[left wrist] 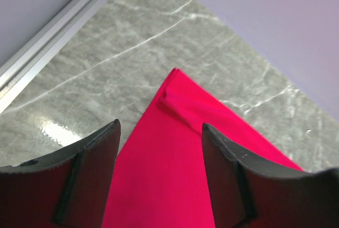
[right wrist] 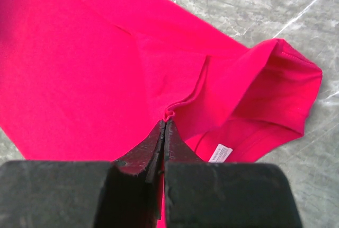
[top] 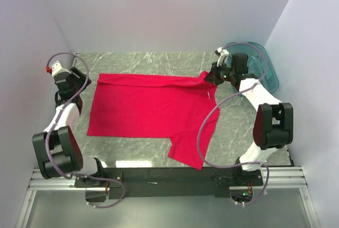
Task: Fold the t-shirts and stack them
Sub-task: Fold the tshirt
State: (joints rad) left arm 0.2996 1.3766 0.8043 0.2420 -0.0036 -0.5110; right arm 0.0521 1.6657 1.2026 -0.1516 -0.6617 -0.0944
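Up close, as the top view cannot show, our right claw [right wrist: 163, 127] is clamped on a fold of the red shirt [right wrist: 79, 63] beside its white label [right wrist: 220, 154]. Our left claw [left wrist: 160, 130] gapes wide over the far-left corner, holding nothing. Both arms reach far. The shirt lies flat on the table [top: 243, 127], long axis left-right, neck right.

bright, even overhead light; white glare on table [left wrist: 53, 127]; soft shadows; sharp focus
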